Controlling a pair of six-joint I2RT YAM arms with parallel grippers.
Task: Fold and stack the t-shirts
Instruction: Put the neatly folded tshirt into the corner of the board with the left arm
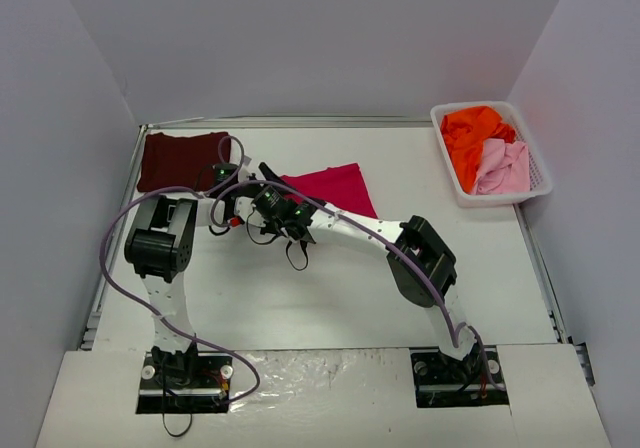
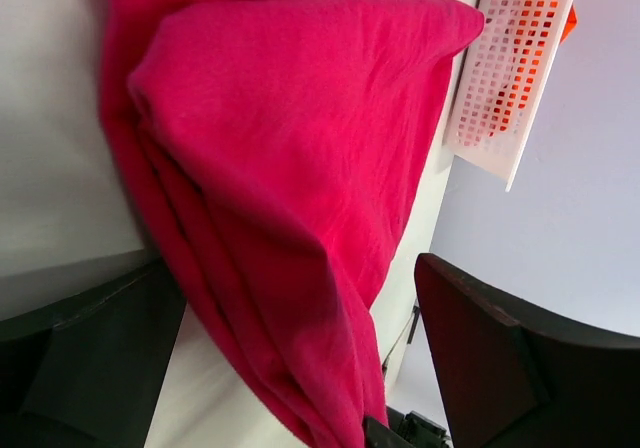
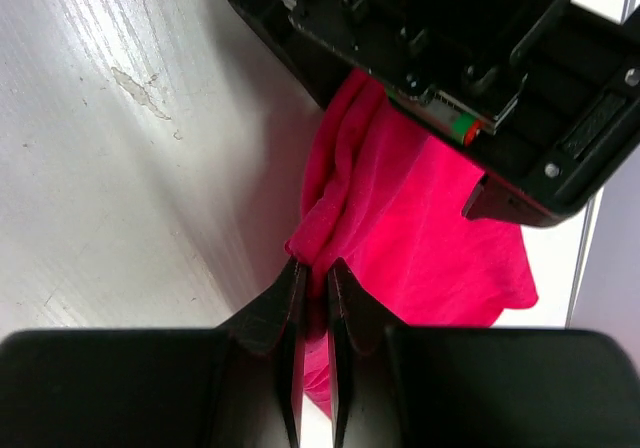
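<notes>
Crimson cloth marks the work item. Top view: the crimson t-shirt lies partly folded near the middle of the white table. The maroon t-shirt lies flat at the far left corner. The white mesh basket stands at the far right and holds the orange t-shirt and the pale pink t-shirt.

Left wrist view: the left gripper is spread wide. A bunched fold of the crimson t-shirt passes between its fingers, unclamped. The basket shows beyond.

Right wrist view: the right gripper is pinched closed on the crimson t-shirt's bunched edge, low over the table. The left gripper's black housing sits just beyond that cloth.
</notes>
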